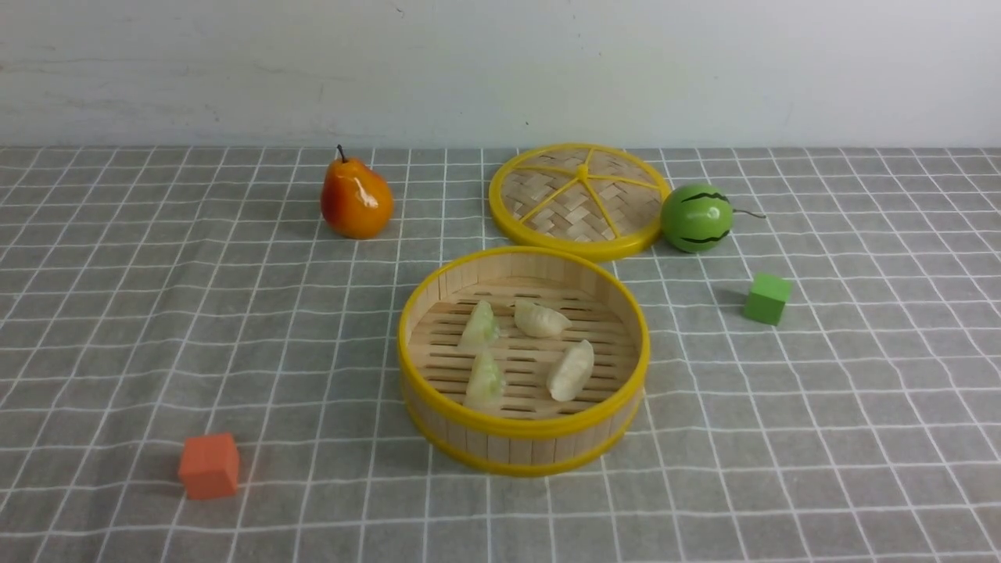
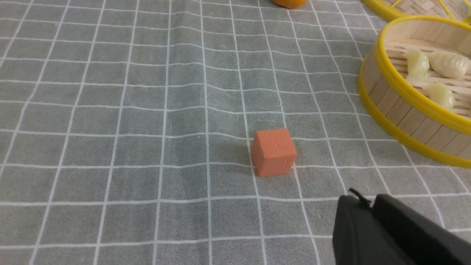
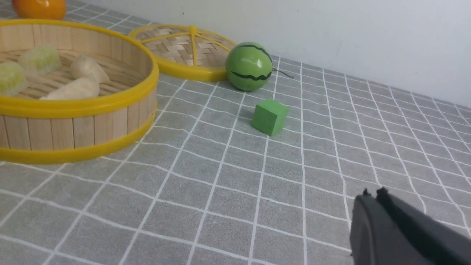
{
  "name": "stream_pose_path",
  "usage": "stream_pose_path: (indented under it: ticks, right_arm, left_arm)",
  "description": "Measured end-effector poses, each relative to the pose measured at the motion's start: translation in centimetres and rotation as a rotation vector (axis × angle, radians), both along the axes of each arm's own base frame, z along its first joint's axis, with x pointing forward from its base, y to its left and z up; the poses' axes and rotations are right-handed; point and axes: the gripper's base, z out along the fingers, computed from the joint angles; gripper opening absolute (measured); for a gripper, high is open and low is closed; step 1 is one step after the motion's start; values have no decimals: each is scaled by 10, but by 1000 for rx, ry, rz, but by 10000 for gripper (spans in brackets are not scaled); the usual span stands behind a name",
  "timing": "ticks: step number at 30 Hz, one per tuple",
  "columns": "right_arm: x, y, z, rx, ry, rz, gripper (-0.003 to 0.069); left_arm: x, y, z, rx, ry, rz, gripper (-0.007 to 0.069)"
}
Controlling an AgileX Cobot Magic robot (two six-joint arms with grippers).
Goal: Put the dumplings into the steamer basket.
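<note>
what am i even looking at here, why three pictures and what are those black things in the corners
This is one moment seen by three cameras on a two-armed robot. The wide picture looks forward from between the arms; the other two come from cameras on its wrists. The black shapes are the left gripper and right gripper, both shut and holding nothing. On the grey checked cloth stands a bamboo steamer basket with four dumplings inside. Its lid lies behind it, beside a toy watermelon. There is also a pear, an orange cube and a green cube.
</note>
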Motion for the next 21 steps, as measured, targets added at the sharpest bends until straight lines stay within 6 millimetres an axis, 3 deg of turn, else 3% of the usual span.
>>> stream_pose_path:
  ticks: [8,21]
  right_arm:
    - [-20,-2,-20,97,173,-68,6]
    - [-22,-6,-19,136,178,-119,15]
  left_arm:
    - [0,0,0,0,1,0,66]
    - [0,0,0,0,1,0,79]
